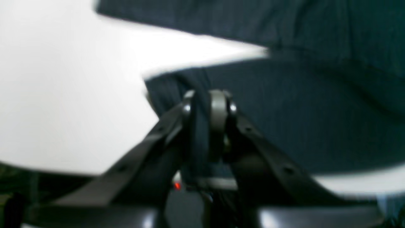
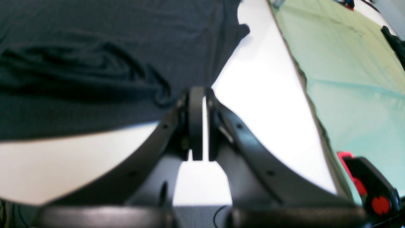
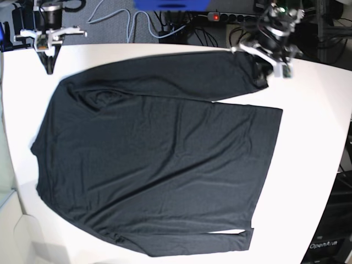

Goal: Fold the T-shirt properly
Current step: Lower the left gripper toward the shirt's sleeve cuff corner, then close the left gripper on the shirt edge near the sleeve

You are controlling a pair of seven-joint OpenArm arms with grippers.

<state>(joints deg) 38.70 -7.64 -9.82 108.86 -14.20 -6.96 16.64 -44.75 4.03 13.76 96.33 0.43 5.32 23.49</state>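
Note:
The T-shirt [image 3: 159,159] is a dark charcoal long-sleeved garment lying spread out flat over most of the white table [image 3: 313,165]. One sleeve runs along the far edge to the right. My left gripper [image 3: 268,74] sits at that sleeve's end. In the left wrist view the left gripper [image 1: 207,101] is shut, with nothing pinched between its pads. My right gripper [image 3: 49,67] is at the far left corner, just off the shirt's shoulder. In the right wrist view the right gripper [image 2: 201,93] is shut, its tips beside the cloth edge [image 2: 95,63], with only white table showing between its pads.
Cables and a power strip [image 3: 220,16] lie behind the table's far edge, beside a blue object [image 3: 170,4]. A pale green surface [image 2: 348,63] lies beyond the table's edge by the right arm, and a red and black clamp [image 2: 373,186] sits near it.

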